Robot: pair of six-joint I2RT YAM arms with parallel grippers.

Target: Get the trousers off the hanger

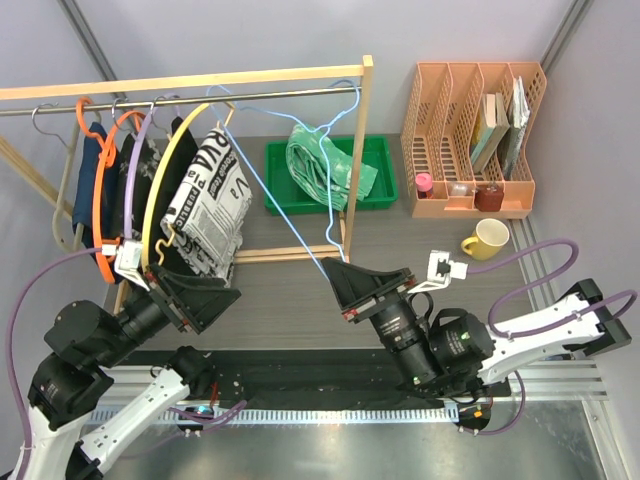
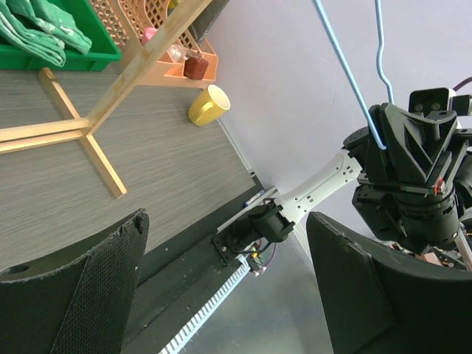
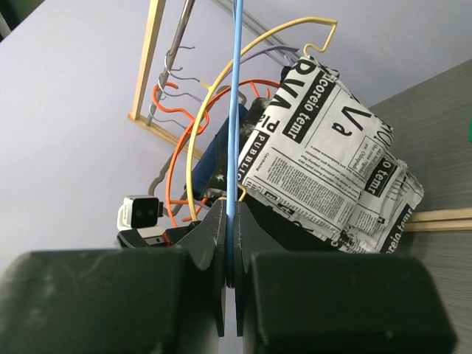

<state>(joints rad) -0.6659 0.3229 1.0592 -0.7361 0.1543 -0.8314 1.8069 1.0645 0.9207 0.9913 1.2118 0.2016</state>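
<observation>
Pinched flat between the jaws of the right gripper (image 1: 338, 270): a low corner of the light blue hanger (image 1: 275, 190). Off the hanger, straight beyond those jaws, in the green tray (image 1: 380, 160): the trousers (image 1: 318, 165). Farther off, jaws spread and empty: the left gripper (image 1: 200, 290).

The hanger (image 3: 234, 110) is showing smooth blue wire, running between the right gripper's (image 3: 230, 212) matt black plastic jaws; beyond the gripper, the trousers (image 1: 318, 165) are showing soft mottled cloth.
</observation>
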